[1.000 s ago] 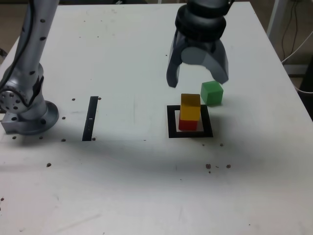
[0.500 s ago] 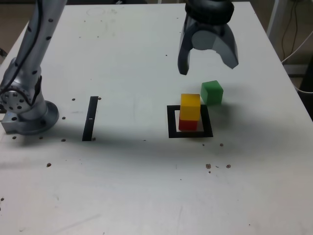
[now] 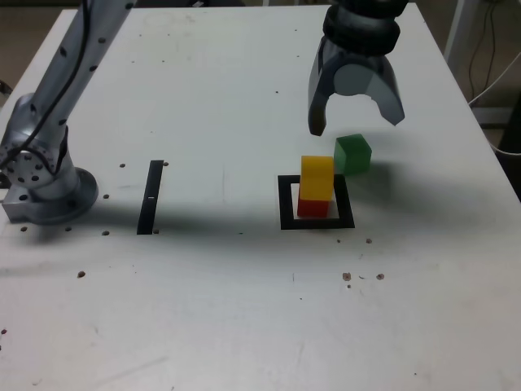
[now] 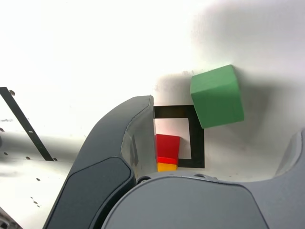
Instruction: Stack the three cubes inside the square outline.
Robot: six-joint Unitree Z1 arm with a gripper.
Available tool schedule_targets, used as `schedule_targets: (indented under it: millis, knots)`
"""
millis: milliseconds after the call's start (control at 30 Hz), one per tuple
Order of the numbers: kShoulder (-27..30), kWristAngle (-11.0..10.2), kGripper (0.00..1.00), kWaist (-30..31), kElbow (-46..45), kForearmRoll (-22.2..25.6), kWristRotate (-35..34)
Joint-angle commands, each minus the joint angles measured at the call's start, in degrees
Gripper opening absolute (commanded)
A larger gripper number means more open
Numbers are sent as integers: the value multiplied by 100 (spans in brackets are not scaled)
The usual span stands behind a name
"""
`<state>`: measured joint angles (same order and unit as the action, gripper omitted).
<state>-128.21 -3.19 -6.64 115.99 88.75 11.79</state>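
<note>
On a white table flecked with small dark specks, a two-cube tower stands inside the square outline: the red cube at the bottom, the yellow cube on top of it and sitting roughly square. Just beyond the outline's far corner, toward the exterior view's right, the green cube rests on the table, apart from the stack and turned slightly askew. Above and behind it hangs the gripper, its jaws spread wide and holding nothing; in the wrist view the green cube lies in the gap between the two dark fingers. Off toward the exterior view's left lie a narrow black strip and the arm's grey base.

The risk lies in how close things sit. The finger nearer the tower would, on a straight descent, pass just beside the yellow cube, and a small drift could knock the stack over. The green cube's skew may also let it twist as the jaws close.

Much of the wrist view is filled by the gripper's own body, which hides most of the tower. The arm's upper links run out of the exterior view.
</note>
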Motion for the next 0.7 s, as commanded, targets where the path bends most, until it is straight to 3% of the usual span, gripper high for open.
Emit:
schedule_targets:
  millis: [0, 333, 667]
  knots:
    - [-70, 45, 99, -36, 65, 22, -28]
    - [-304, 313, 99, -90, 235, 63, -62]
    - [-456, 401, 99, -169, 231, 69, -36]
